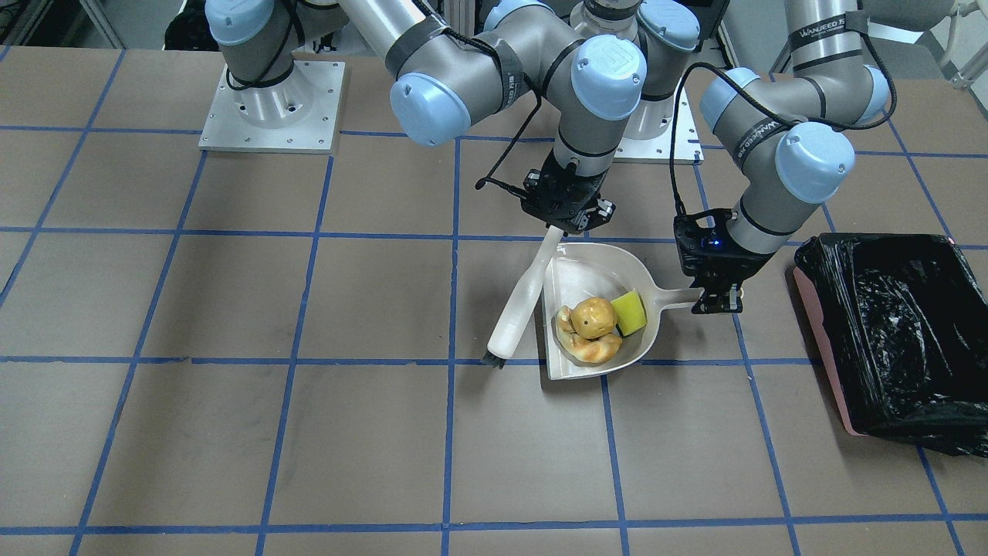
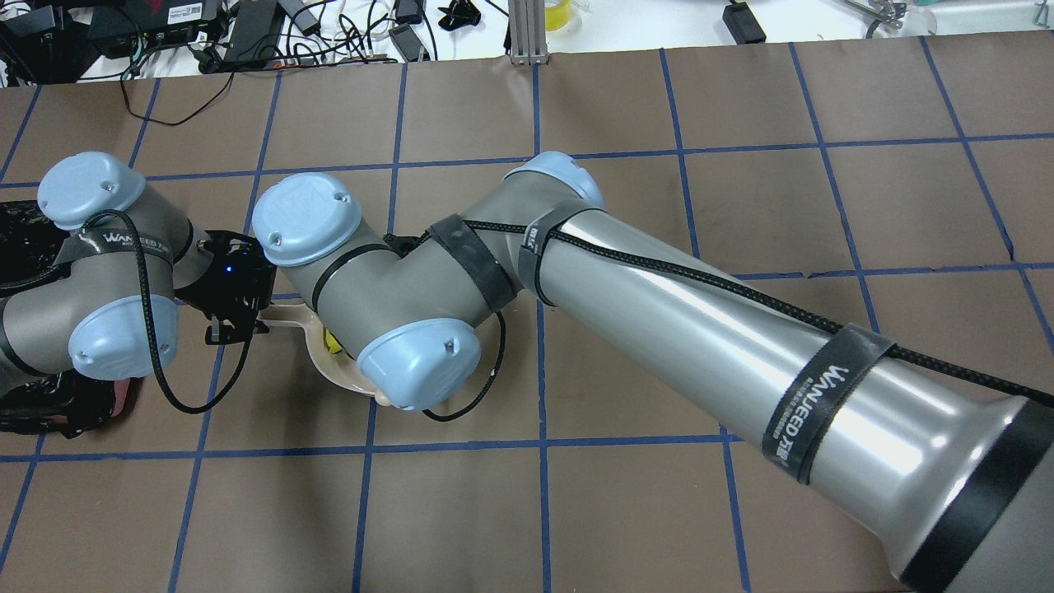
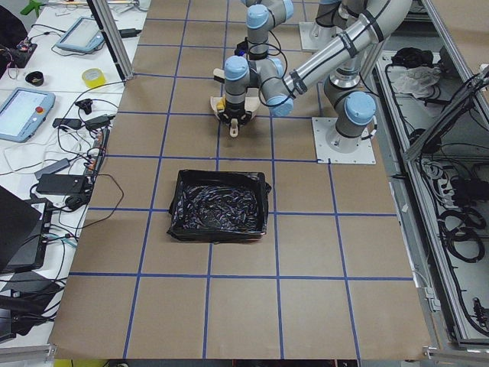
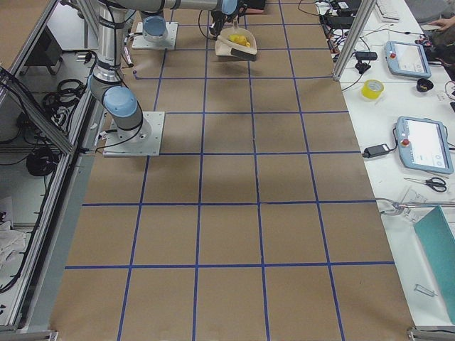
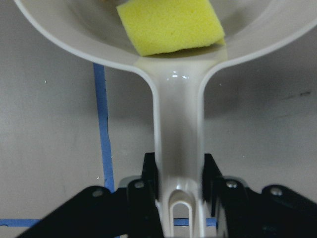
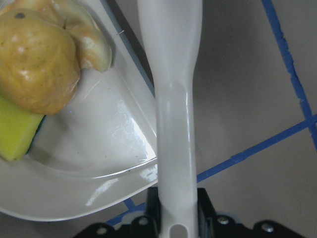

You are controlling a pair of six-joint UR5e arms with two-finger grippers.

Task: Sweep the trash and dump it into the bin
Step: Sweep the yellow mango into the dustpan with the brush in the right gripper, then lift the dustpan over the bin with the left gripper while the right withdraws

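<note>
The cream dustpan sits on the table and holds all the trash: a golden-brown potato lump, a pale croissant piece and a yellow sponge chunk. My left gripper is shut on the dustpan's handle; the sponge shows just beyond it. My right gripper is shut on the cream brush, which lies along the pan's open side with its bristles above the table. The right wrist view shows the brush handle, potato and croissant. The bin, pink with a black bag, stands beside my left arm.
The brown table is marked with a blue tape grid. The two arm base plates are at the robot's side. In the overhead view my right arm's forearm covers most of the dustpan. Monitors and cables lie beyond the table's far edge.
</note>
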